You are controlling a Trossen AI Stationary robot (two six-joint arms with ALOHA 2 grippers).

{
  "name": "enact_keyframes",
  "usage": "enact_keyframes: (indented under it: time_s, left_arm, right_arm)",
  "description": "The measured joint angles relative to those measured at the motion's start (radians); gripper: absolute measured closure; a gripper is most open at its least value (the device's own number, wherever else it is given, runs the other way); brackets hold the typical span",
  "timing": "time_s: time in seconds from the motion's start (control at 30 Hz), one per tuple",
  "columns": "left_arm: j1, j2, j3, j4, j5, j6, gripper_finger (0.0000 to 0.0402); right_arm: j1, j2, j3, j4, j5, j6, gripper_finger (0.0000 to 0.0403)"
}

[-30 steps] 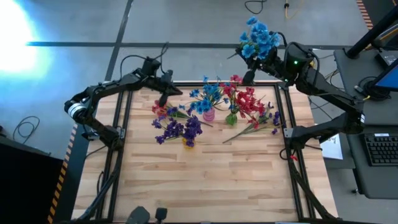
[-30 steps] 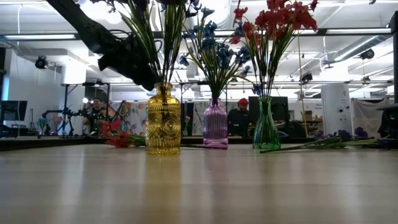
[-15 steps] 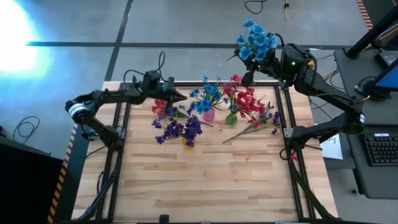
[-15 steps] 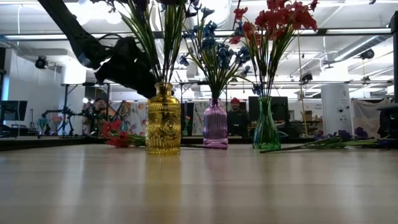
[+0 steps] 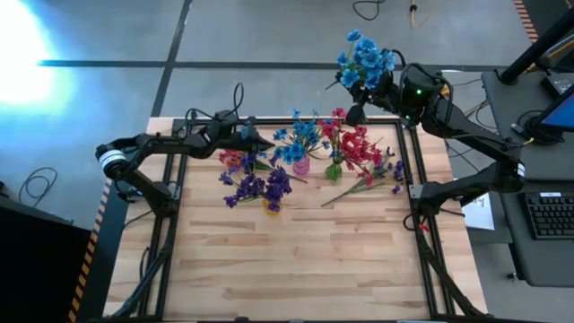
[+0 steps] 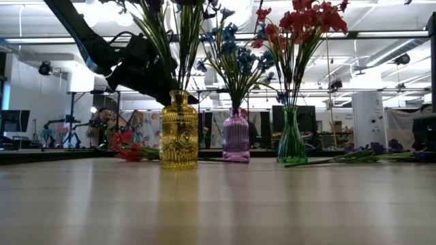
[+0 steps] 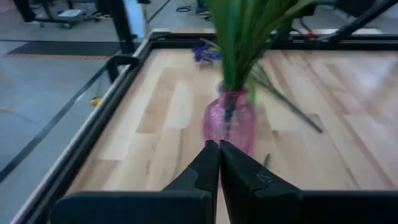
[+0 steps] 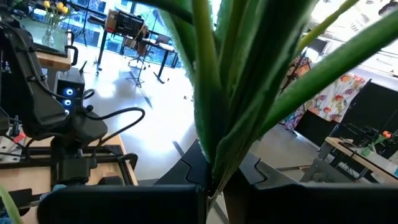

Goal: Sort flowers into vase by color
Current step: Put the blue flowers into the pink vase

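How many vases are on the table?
3, in a row: the yellow vase on the left in the low view, the pink-purple vase in the middle, the green vase on the right.

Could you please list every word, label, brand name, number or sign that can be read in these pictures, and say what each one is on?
None: no text can be read in any view.
The yellow vase, purple vase and green vase bear only moulded patterns, no lettering.
The monitor and keyboard beside the table are too small to read.
The screens and hangings in the room behind the table are too blurred to read.
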Motion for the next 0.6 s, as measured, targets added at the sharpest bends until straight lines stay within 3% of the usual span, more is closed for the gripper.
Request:
enact_keyframes:
  time_s: [0.6]
  left_arm:
    - [-0.004, 0.000, -0.043, 0.040, -0.011, 0.091, 0.0399]
  right_arm:
    - [0.000, 0.000, 0.000, 0.000, -0.001, 0.000, 0.0385]
